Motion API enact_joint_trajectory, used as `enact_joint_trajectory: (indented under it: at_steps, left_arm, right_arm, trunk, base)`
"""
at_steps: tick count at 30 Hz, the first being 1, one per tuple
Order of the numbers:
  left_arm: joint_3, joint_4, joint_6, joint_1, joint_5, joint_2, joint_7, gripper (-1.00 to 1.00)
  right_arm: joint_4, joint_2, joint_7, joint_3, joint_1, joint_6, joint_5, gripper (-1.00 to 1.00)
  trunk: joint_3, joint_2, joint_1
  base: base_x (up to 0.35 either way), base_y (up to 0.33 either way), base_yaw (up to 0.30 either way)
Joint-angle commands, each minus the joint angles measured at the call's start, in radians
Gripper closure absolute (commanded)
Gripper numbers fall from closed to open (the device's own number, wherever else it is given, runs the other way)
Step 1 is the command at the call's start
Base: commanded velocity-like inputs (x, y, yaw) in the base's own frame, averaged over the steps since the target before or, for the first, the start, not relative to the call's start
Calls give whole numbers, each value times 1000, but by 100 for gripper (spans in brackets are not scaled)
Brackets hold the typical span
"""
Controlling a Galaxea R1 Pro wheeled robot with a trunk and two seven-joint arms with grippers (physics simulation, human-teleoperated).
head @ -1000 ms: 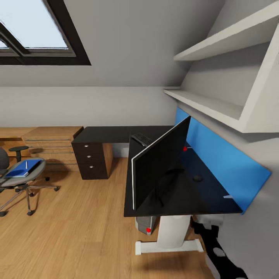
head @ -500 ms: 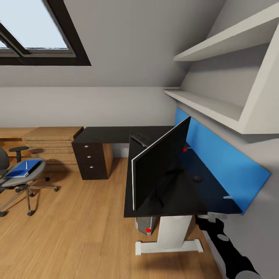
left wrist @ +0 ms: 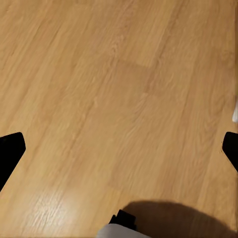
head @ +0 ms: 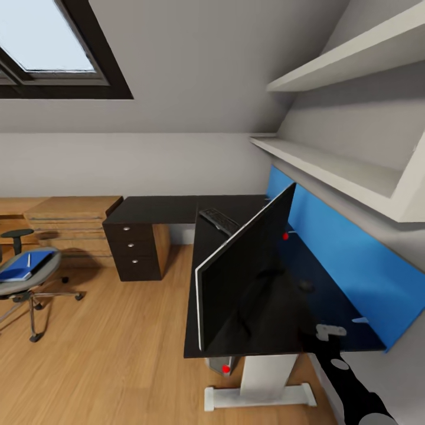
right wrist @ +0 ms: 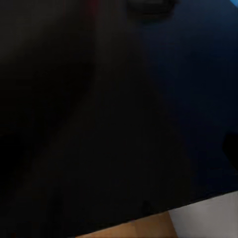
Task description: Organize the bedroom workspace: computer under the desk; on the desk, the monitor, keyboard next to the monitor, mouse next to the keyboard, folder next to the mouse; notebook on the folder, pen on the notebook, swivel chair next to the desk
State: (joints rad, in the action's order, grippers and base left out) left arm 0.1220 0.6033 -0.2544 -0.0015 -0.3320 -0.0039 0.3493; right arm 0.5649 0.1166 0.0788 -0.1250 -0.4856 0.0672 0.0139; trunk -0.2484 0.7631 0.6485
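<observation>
The black-topped desk [head: 165, 208] runs along the wall with its blue back panel [head: 348, 260]. On it the monitor [head: 245, 283] stands at an angle, screen dark. The keyboard [head: 219, 221] lies behind it and the small black mouse [head: 306, 285] sits toward the panel. The computer [head: 222, 366] stands under the desk by the white leg. At far left the swivel chair [head: 23, 282] carries the blue folder [head: 26, 265] with the pale pen [head: 28, 259] on top; the notebook is hidden. My right gripper [head: 328, 331] [right wrist: 119, 148] hovers open over the desk's near end. My left gripper [left wrist: 119, 151] is open above bare floor.
White wall shelves [head: 330, 168] overhang the desk's right side. A black drawer unit [head: 133, 251] supports the desk's far wing, and light wooden cabinets [head: 71, 215] stand beyond it. Wood floor [head: 118, 348] lies between the chair and the desk.
The camera has moved closer to the desk and shifted right. My right arm has risen from below the desk edge until its gripper is level with the near end of the desktop.
</observation>
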Motion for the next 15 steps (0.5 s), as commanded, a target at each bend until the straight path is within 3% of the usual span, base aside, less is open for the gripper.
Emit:
enact_joint_trajectory:
  at_steps: [1,11,15]
  left_arm:
    - [6,1,-5,0,-10,1,7,-100]
    - [-5,7,-36,0,-16,9,8,-100]
    - [-41,24,-62,0,-24,23,-1,-100]
  right_arm:
    - [-1,0,2,-1,-1,6,1,-100]
    - [-3,1,2,-1,-1,31,1,-100]
    - [-3,4,2,-4,-1,30,1,-100]
  trunk:
    - [-1,1,1]
    - [-1,1,1]
    - [-1,1,1]
  base:
    - [323,-87,0]
    - [258,-85,0]
    - [127,-21,0]
